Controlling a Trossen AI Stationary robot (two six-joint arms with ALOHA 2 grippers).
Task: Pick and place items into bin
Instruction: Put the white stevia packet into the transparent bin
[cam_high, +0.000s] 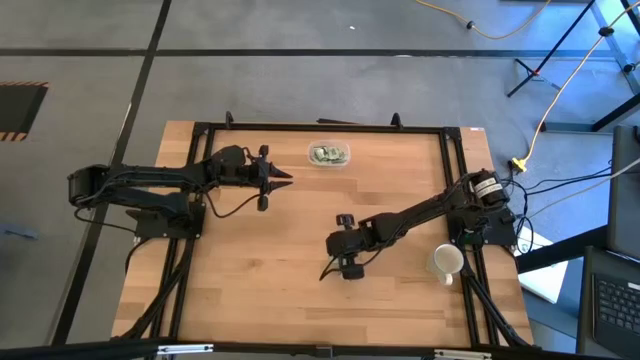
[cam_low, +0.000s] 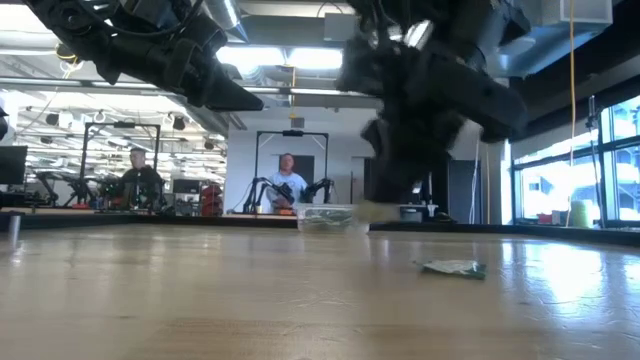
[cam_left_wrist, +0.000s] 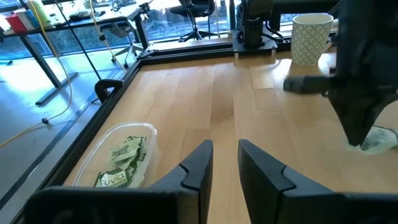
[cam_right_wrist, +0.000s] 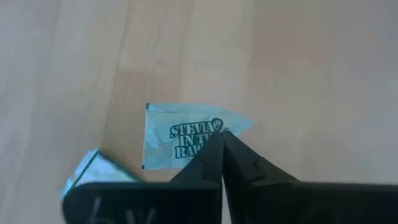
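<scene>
The bin (cam_high: 345, 160) is a small clear tray near the table's far edge, holding several green and white packets (cam_left_wrist: 123, 163); it also shows in the low view as the bin (cam_low: 325, 216). My left gripper (cam_left_wrist: 225, 155) hovers open just left of it, touching nothing. My right gripper (cam_right_wrist: 221, 134) is over the middle of the table (cam_high: 342, 266), shut on one packet (cam_right_wrist: 180, 140) printed with dark letters. A second packet (cam_low: 452, 267) lies flat on the wood beside it (cam_right_wrist: 93, 174). My right gripper pinches the printed packet between its two shut fingertips at one edge (cam_right_wrist: 214, 127), where the paper is crumpled to a point. The fingers come from above, pointing down. The packet hangs at the fingertips, lifted clear of the table (cam_low: 375, 211).
A white patterned cup (cam_high: 447, 262) stands near the table's right edge, also seen in the left wrist view (cam_left_wrist: 311, 38). Black frame rails (cam_high: 320, 128) run around the table. Bare wood lies between the right gripper and the bin. People sit far off in the room (cam_low: 287, 180).
</scene>
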